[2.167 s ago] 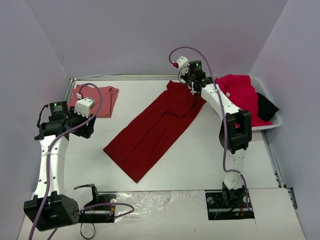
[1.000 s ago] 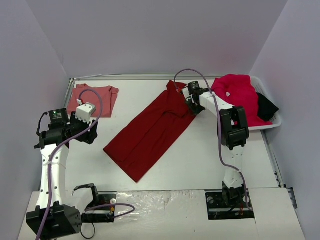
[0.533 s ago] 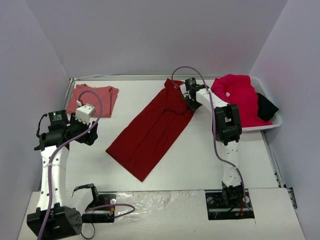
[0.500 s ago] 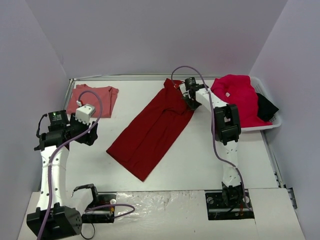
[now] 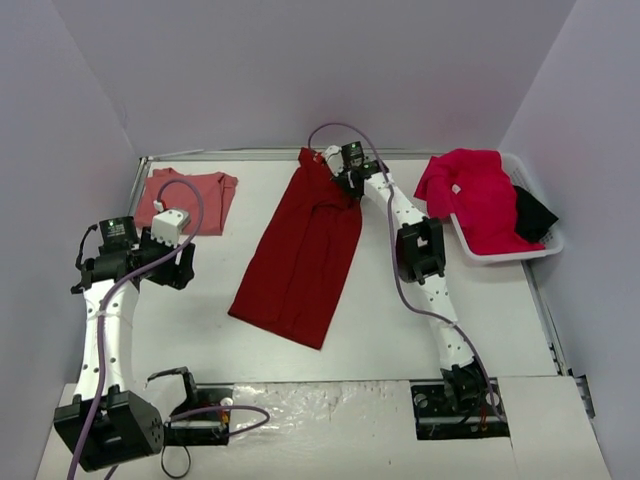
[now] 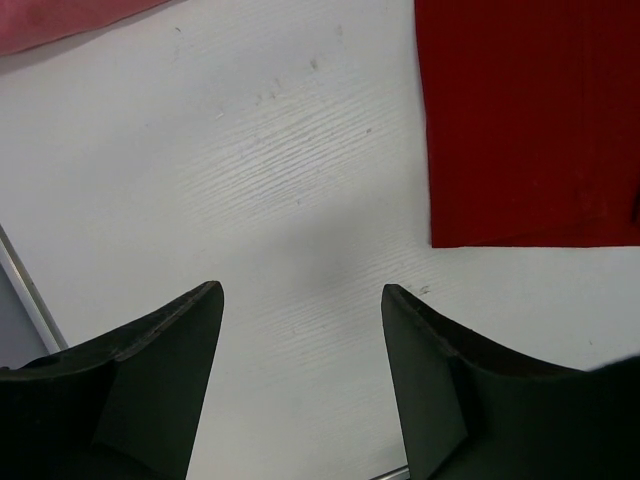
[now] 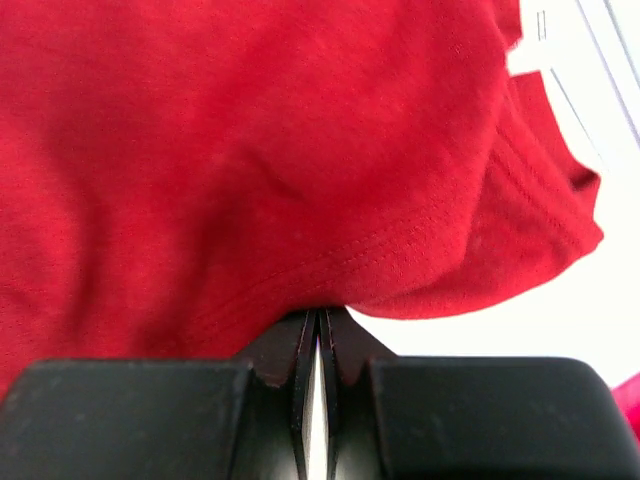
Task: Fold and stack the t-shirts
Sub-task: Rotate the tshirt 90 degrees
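From above, the right gripper (image 5: 345, 172) is clamping the far end of the crimson t-shirt (image 5: 298, 255). The shirt is lying flat and long down the middle of the table (image 5: 390, 320), its hem toward six o'clock. This looks like the spreading step before the first fold. The salmon t-shirt (image 5: 190, 200) is sitting folded at ten o'clock, and the raspberry t-shirt (image 5: 470, 190) is waiting heaped in the basket (image 5: 505, 257) at two o'clock. Bare table is showing on both sides of the crimson cloth.

At the left wrist, the left gripper (image 6: 300, 310) is hovering with jaws apart, gripping nothing. The crimson t-shirt (image 6: 530, 120) is showing its hem corner at two o'clock, which the next move probably calls for reaching.

At the right wrist, the right gripper (image 7: 316, 320) is pressing its jaws together on a fold of the crimson t-shirt (image 7: 250, 150), with white table at three o'clock.
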Controlling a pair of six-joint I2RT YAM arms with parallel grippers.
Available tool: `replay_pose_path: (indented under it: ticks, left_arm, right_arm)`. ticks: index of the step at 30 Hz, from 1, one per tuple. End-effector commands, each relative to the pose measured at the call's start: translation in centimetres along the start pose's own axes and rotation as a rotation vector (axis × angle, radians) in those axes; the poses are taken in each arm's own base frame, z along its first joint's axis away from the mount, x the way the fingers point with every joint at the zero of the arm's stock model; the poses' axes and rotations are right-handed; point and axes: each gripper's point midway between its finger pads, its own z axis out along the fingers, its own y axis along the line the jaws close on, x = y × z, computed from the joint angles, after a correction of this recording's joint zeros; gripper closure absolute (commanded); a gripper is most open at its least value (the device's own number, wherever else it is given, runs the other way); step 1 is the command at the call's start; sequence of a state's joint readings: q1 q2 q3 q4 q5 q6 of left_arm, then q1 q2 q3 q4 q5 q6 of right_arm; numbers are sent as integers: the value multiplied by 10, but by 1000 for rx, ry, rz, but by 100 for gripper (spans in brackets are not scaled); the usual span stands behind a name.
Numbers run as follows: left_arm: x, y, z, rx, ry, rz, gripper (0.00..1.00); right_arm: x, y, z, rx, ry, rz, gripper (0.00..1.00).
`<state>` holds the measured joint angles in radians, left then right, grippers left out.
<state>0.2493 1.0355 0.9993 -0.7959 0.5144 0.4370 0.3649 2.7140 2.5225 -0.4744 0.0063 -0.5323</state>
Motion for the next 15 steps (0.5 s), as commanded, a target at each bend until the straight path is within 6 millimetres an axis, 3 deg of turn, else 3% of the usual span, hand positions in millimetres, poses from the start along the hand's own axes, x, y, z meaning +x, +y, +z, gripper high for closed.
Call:
replay_pose_path:
  ticks: [1, 4, 7, 9, 15]
  left_arm:
    - [-6, 10, -2, -29, -8, -6, 37]
    - [-5, 11, 0, -23, -1, -19, 37]
    - [-5, 11, 2, -12, 4, -27, 37]
    - [-5, 10, 2, -4, 7, -30, 37]
    - [-10, 2, -2, 21, -24, -25, 36]
  right_arm:
    - [-33, 26, 10, -38, -109, -98, 100]
    - [-36, 20, 19, 6, -129, -120, 100]
    - [-32, 2, 20, 109, -100, -128, 100]
    - [-20, -9, 18, 161, -53, -129, 100]
    - [-6, -60, -17, 385, 39, -83, 100]
